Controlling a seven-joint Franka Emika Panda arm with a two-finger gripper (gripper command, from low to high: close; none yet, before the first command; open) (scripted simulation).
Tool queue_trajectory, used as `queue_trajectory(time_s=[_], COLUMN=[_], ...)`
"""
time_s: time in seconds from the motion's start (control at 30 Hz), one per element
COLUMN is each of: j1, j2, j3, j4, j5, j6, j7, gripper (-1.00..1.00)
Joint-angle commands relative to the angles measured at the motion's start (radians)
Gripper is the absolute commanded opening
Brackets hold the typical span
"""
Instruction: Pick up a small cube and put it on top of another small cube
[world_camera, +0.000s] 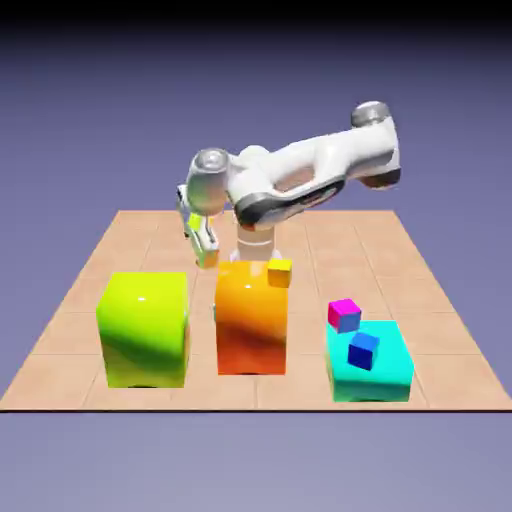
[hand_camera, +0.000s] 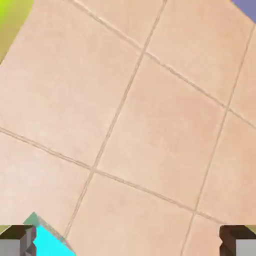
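Cyan small cube (hand_camera: 47, 244) showed at the hand view's lower left beside one fingertip, with the empty gripper (hand_camera: 128, 242) spread wide, so centring the cube between the fingers before descending seemed wise.

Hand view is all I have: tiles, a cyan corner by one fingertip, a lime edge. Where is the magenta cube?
Observer: The magenta cube sits toward the exterior view's right, on top of the large cyan block.
Operator: Anything else on that block?
Observer: A small dark-blue cube appears to sit on its top.
Operator: And where is my gripper?
Observer: The gripper hangs behind the gap between the lime block and the orange block.
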Motion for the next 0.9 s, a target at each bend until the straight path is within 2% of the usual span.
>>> queue_trajectory(time_s=[0.0,0.17,0.67,0.73,0.87], j1=[-0.029,-0.173,-0.277,-0.283,-0.227], j2=[-0.022,-0.129,-0.327,-0.353,-0.348], j3=[0.028,0.169,0.331,0.323,0.426], j4=[-0.006,-0.034,-0.140,-0.203,-0.207], j5=[0.043,0.259,0.911,0.962,1.092], j6=[-0.044,-0.261,-0.764,-0.776,-0.753], j7=[0.007,0.043,0.150,0.163,0.222], gripper=[0.00,0.00,0.00,0.00,0.00])
